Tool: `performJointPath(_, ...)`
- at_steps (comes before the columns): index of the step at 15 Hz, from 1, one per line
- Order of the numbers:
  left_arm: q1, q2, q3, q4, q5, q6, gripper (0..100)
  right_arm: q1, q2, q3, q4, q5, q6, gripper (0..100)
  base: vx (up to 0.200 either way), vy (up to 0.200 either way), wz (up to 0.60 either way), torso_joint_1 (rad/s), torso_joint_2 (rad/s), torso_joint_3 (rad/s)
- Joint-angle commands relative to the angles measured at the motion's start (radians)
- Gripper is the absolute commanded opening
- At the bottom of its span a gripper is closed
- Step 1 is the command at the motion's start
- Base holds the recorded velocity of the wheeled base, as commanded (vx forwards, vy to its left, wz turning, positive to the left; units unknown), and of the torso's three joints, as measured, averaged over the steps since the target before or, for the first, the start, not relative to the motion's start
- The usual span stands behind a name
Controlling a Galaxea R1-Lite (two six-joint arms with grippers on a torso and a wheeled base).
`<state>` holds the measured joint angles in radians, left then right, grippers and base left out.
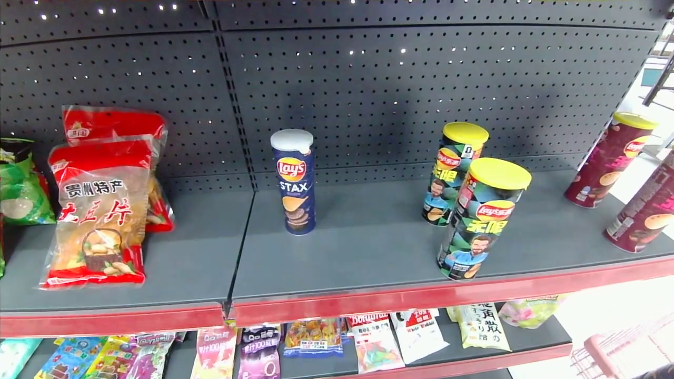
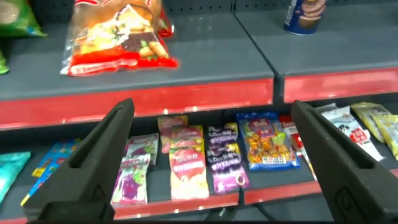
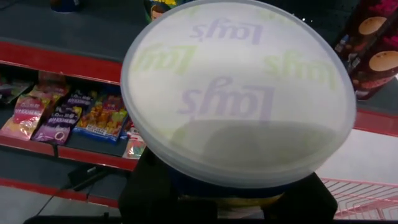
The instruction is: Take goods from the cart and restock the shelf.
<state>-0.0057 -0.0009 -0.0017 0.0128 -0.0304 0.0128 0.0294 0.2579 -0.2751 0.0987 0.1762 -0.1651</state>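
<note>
My right tool gripped a chip can below its pale lid, and I held the can upright in front of the shelf, with the pink wire cart just beside it. My left tool hung with its fingers spread wide and nothing between them. It faced the shelf's red front edge and the row of sweet packets on the board below. On the upper board a blue can with a white lid stood alone near the middle. Two yellow-lidded cans stood to its right, one behind the other, and two maroon cans stood farther right. Two red bags leaned upright at the left end.
</note>
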Motion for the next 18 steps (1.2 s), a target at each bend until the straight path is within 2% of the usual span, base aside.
performJointPath(1, 0.001, 0.001, 0.000, 0.000, 0.000, 0.000, 100, 0.000, -0.005, 0.001, 0.001, 0.000, -0.001, 0, 0.000, 0.000, 0.00, 0.000, 0.00, 0.000)
performJointPath(8, 0.000, 0.035, -0.001, 0.001, 0.001, 0.001, 100, -0.008, -0.108, 0.050, 0.003, -0.003, -0.001, 0, 0.000, 0.000, 0.00, 0.000, 0.00, 0.000)
performJointPath(10, -0.011, 0.055, -0.032, 0.004, -0.006, 0.015, 100, 0.000, -0.111, 0.074, -0.001, 0.002, 0.006, 0, 0.000, 0.000, 0.00, 0.000, 0.00, 0.000)
performJointPath(11, -0.014, 0.209, -0.198, 0.015, -0.006, -0.008, 100, 0.001, -0.112, 0.083, -0.001, 0.002, 0.006, 0, 0.000, 0.000, 0.00, 0.000, 0.00, 0.000)
performJointPath(12, -0.013, 0.417, -0.377, 0.013, -0.009, -0.114, 100, 0.003, -0.120, 0.093, 0.001, 0.002, 0.006, 0, 0.000, 0.000, 0.00, 0.000, 0.00, 0.000)
performJointPath(13, -0.016, 0.575, -0.503, 0.007, -0.020, -0.132, 100, 0.003, -0.123, 0.099, 0.001, 0.003, 0.006, 0, 0.000, 0.000, 0.00, 0.000, 0.00, 0.000)
performJointPath(14, -0.022, 0.668, -0.547, 0.004, -0.040, -0.105, 100, 0.004, -0.121, 0.105, 0.001, 0.003, 0.006, 0, 0.000, 0.000, 0.00, 0.000, 0.00, 0.000)
performJointPath(15, -0.045, 0.743, -0.577, -0.007, -0.075, -0.054, 100, 0.004, -0.121, 0.113, -0.001, 0.003, 0.006, 0, 0.000, 0.000, 0.00, 0.000, 0.00, 0.000)
performJointPath(16, -0.080, 0.840, -0.578, -0.040, -0.135, -0.014, 100, 0.004, -0.120, 0.119, -0.001, 0.009, 0.007, 0, 0.000, 0.000, 0.00, 0.000, 0.00, 0.000)
performJointPath(17, -0.119, 0.906, -0.587, -0.074, -0.215, -0.014, 100, 0.004, -0.117, 0.117, -0.001, 0.023, 0.007, 0, 0.000, 0.000, 0.00, 0.000, 0.00, 0.000)
performJointPath(18, -0.137, 0.973, -0.597, -0.122, -0.336, -0.011, 100, 0.004, -0.117, 0.116, -0.001, 0.026, 0.007, 0, 0.000, 0.000, 0.00, 0.000, 0.00, 0.000)
